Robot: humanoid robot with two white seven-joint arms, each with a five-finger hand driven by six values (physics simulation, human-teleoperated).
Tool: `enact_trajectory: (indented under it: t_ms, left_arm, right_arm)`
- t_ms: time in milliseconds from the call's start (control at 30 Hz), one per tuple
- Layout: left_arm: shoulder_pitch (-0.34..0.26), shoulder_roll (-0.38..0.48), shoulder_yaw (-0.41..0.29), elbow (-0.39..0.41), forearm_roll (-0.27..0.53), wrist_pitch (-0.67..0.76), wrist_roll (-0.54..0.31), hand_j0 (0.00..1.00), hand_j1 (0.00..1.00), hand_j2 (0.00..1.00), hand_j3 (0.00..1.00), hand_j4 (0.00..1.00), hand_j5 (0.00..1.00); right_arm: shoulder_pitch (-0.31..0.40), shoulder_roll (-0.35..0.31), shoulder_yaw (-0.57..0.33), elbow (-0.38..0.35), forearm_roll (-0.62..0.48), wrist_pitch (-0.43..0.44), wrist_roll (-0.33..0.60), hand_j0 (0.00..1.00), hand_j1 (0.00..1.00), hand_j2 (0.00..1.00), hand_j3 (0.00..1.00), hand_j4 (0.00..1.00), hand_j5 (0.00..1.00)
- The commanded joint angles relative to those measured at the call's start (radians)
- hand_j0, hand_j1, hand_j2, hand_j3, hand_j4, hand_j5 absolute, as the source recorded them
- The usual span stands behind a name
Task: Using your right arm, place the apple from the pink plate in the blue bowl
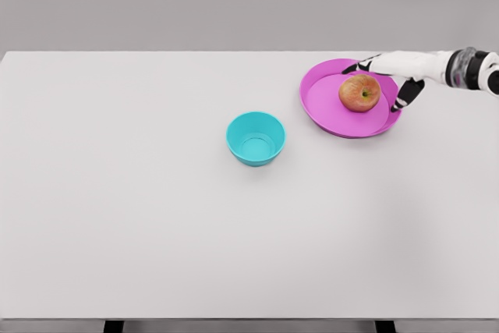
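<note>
White tabletop (156, 232) under a grey backdrop: the teal-blue bowl (256, 138) sits mid-table, the pink plate (327, 107) to its right with the apple (359, 93) on it. The right hand (390, 76) brackets the apple, fingers spread, not yet closed (contact unclear). A shallow pinch could roll the fruit off. Forearm is cropped; left arm unseen.

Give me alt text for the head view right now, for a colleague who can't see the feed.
The robot's white right hand reaches in from the right with fingers spread around a round red-yellow apple, which sits on a shallow pink plate; a closed grasp isn't visible. An empty blue-teal bowl stands apart to the plate's left on the white table. The left arm is out of view.
</note>
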Motion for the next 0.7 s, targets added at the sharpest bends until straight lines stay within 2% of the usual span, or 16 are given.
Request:
enact_trajectory:
  t_ms: [0, 200, 633, 667]
  left_arm:
    - [0.0, 0.0, 0.0, 0.0, 0.0, 0.0, 0.0, 1.0, 1.0, 1.0, 1.0, 1.0, 1.0]
    - [0.0, 0.0, 0.0, 0.0, 0.0, 0.0, 0.0, 1.0, 1.0, 1.0, 1.0, 1.0, 1.0]
    - [0.0, 0.0, 0.0, 0.0, 0.0, 0.0, 0.0, 1.0, 1.0, 1.0, 1.0, 1.0, 1.0]
    - [0.0, 0.0, 0.0, 0.0, 0.0, 0.0, 0.0, 1.0, 1.0, 1.0, 1.0, 1.0, 1.0]
  right_arm:
    - [-0.002, 0.018, 0.01, 0.018, -0.002, 0.003, 0.0, 1.0, 1.0, 1.0, 1.0, 1.0, 1.0]
    - [-0.034, 0.059, 0.049, 0.087, -0.002, 0.003, 0.0, 1.0, 1.0, 1.0, 1.0, 1.0, 1.0]
    - [-0.046, 0.064, 0.079, 0.163, -0.001, 0.003, 0.0, 1.0, 1.0, 1.0, 1.0, 1.0, 1.0]
    - [-0.048, 0.064, 0.079, 0.164, 0.007, 0.003, 0.0, 0.78, 0.78, 0.78, 0.78, 0.78, 0.78]
